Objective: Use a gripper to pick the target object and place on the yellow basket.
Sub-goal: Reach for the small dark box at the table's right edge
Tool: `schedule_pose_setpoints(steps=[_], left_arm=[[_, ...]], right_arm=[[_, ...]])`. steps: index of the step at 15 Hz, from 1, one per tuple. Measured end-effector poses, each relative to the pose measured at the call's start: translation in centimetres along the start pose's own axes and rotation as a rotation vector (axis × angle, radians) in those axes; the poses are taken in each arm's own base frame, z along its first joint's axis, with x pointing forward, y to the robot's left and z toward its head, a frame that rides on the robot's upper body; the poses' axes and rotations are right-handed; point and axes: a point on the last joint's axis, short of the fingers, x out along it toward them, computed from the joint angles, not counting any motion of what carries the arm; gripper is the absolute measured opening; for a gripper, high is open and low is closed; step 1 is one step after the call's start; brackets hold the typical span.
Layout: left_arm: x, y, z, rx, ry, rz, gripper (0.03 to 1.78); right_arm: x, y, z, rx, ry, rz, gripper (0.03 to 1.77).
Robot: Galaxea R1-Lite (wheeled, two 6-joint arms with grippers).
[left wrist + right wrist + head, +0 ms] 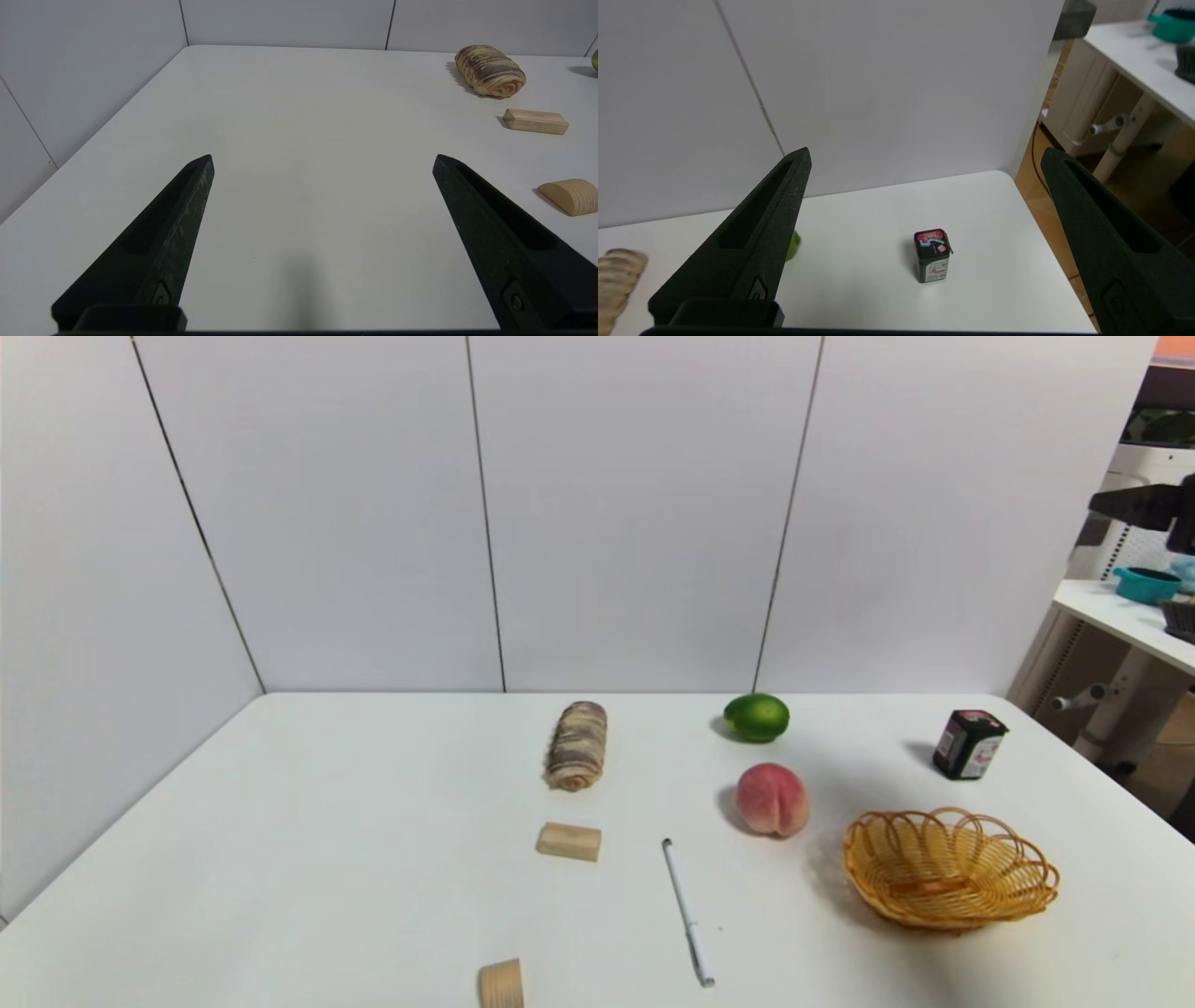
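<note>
White table (373, 859), lime (794, 245) half hidden behind right tool (924, 158)

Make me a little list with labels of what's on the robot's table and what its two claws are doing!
target object: small black box with pink-red top, upright, near the table's far right corner
yellow basket: empty, nearer than the box
fruit: peach, lime
other things: bread roll, two wooden blocks, pen
right gripper: open, in the air, aimed toward the box, holding nothing
left gripper: open, low over bare table, holding nothing
</note>
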Motion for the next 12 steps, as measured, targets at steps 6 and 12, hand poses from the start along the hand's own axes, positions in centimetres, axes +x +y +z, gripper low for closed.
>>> schedule_pose_setpoints(steps=[6,12], left_arm=[[0.0,0.0,0.0,0.000,0.000,0.000,1.69],[0.0,0.0,0.0,0.000,0.000,0.000,1.69]], right_arm=[[9.4,-0.7,-4.8,-0.034,0.218,-0.029,1.70],[13.7,-0.9,-10.1,-0.062,0.385,-0.027,1.70]])
